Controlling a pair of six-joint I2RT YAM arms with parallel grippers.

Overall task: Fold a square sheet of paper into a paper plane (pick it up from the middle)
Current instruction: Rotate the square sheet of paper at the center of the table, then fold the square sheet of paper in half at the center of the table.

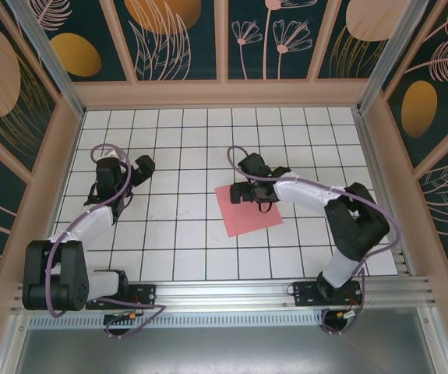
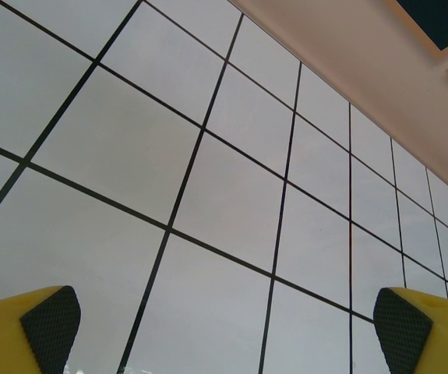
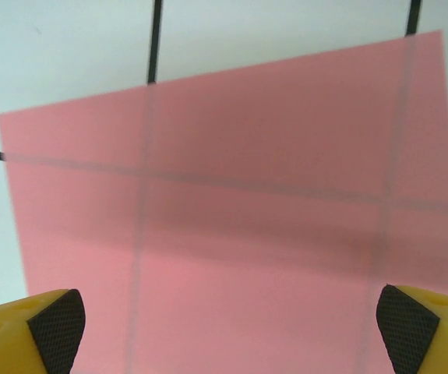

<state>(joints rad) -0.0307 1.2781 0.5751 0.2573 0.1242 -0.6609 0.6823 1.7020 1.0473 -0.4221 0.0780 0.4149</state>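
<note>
My right gripper [image 3: 227,331] hangs just above the pink square sheet of paper [image 1: 252,213], jaws spread wide and gripping nothing. The sheet lies flat on the white gridded table [image 1: 192,251], whose lines show through it. My left gripper [image 2: 225,327], well left of the sheet, is also spread wide and holds nothing.

The sheet of paper [image 1: 251,220] is plain pink-red. The tabletop [image 1: 185,234] is white with a black grid. The walls [image 1: 177,39] are dark teal with orange ovals and pale plant outlines. The fingers [image 3: 13,335] are yellow, with black cross-hatched pads [image 3: 56,335].
</note>
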